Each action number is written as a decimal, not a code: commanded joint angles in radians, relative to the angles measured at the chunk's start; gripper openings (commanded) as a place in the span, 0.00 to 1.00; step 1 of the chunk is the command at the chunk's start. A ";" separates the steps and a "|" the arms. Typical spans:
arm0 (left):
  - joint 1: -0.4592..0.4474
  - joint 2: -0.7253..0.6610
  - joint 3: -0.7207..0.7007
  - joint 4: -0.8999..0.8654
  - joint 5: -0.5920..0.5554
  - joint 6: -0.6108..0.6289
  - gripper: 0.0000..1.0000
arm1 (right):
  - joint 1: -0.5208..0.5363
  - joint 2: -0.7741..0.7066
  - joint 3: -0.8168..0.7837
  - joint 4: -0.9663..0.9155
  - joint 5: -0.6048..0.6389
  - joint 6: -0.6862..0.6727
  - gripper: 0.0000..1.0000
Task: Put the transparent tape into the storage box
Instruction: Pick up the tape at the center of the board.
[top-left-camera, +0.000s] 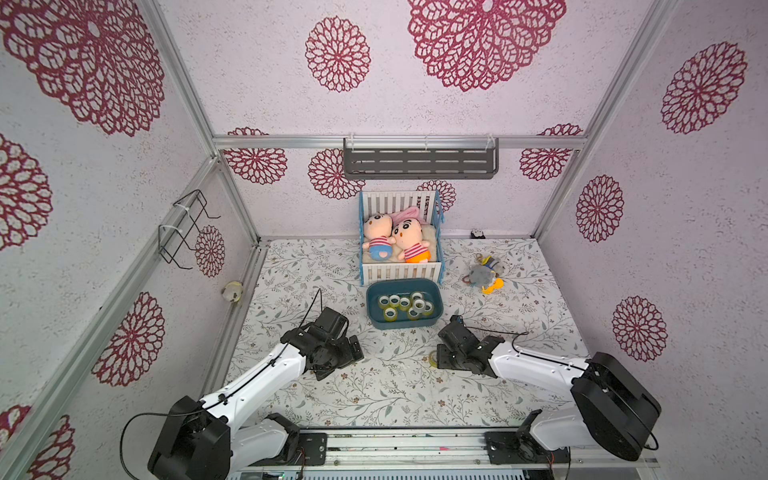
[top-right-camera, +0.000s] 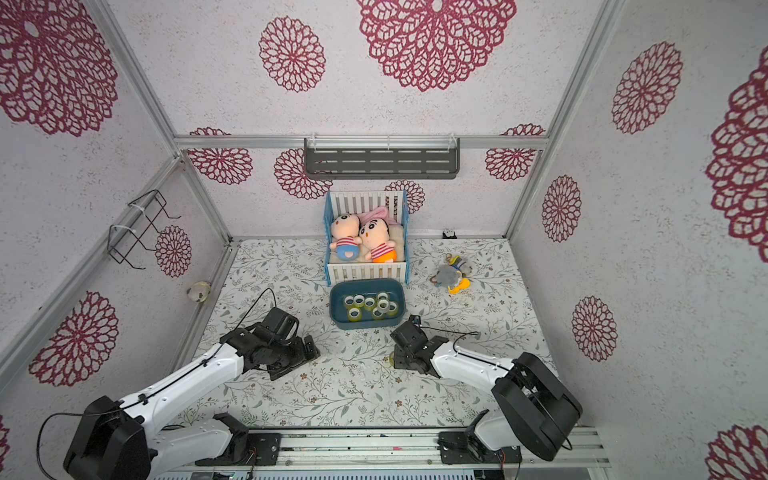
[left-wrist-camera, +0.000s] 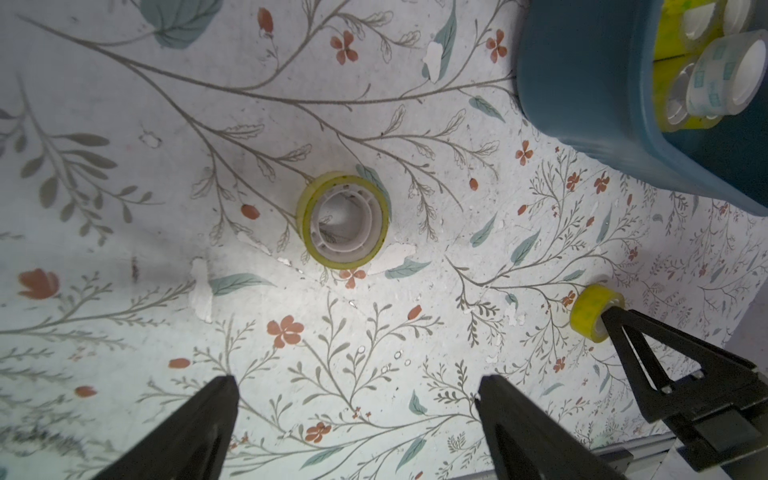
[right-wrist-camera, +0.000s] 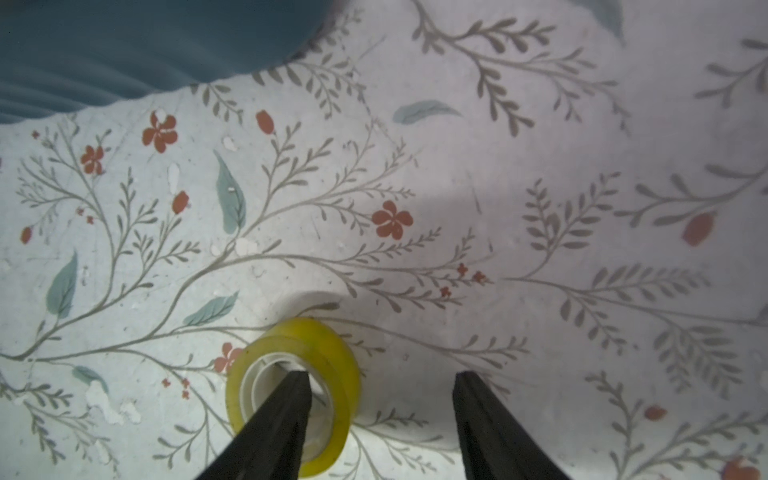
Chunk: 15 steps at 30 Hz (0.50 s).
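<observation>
Floral tabletop (top-left-camera: 374, 395), storage box (top-left-camera: 402, 324) holding tape rolls (top-left-camera: 405, 302)

Teal storage box (top-left-camera: 399, 325) holds tape rolls (top-left-camera: 390, 314); outside, loose yellowish roll (left-wrist-camera: 344, 219) lies flat, second roll (right-wrist-camera: 332, 353) also flat.

Several tape rolls (top-left-camera: 405, 305) lie in the teal storage box (top-left-camera: 386, 325), just beside the toy crib (top-left-camera: 401, 272). One loose roll (top-left-camera: 433, 358) lies at the tip of the right gripper (top-left-camera: 440, 360).
</observation>
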 joint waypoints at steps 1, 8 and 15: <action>0.004 -0.010 -0.008 0.001 -0.021 0.019 0.97 | -0.006 0.013 -0.002 0.033 -0.010 -0.004 0.62; 0.005 0.000 -0.006 0.006 -0.020 0.020 0.97 | 0.000 0.018 -0.037 0.008 0.039 0.006 0.61; 0.005 0.007 -0.009 0.017 -0.021 0.020 0.97 | 0.016 0.035 -0.067 -0.001 0.073 0.028 0.52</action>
